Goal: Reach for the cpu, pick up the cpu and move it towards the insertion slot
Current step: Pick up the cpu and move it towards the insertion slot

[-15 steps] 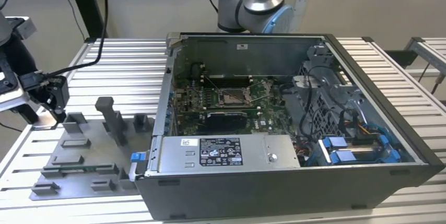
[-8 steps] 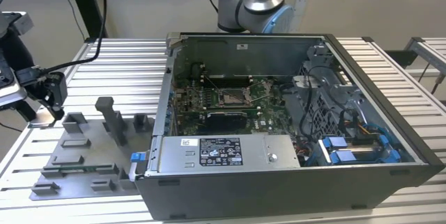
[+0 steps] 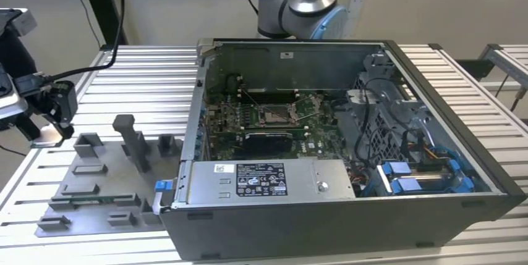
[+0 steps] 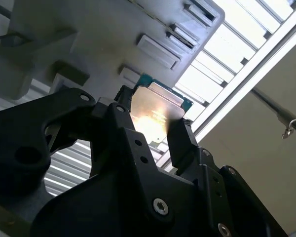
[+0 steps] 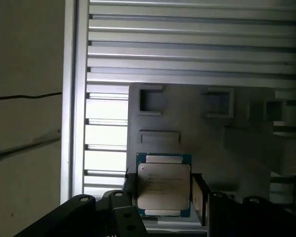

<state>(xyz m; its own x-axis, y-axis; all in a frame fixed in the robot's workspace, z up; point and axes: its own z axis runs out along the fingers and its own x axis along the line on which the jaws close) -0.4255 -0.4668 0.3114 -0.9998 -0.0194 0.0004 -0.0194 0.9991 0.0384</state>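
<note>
Support: silver slatted aluminium bench (image 3: pixel 140 73), its ribs running across the exterior view; the ribs also show in both wrist views (image 5: pixel 187 49) (image 4: pixel 227 64).

Directly on it, two items:
- Flat grey plastic fixture plate (image 3: pixel 107 181) with raised blocks, shallow pockets and one tall upright post. It sits toward the exterior view's left, close to the bench edge. The plate is also seen in both wrist views (image 5: pixel 197 143) (image 4: pixel 89 29).
- Open dark grey metal computer case (image 3: pixel 347 222), lying on its side with the interior facing up, just beside the plate on the exterior view's right.

A second slatted surface (image 3: pixel 503 61) stands apart at the exterior view's right.
</note>
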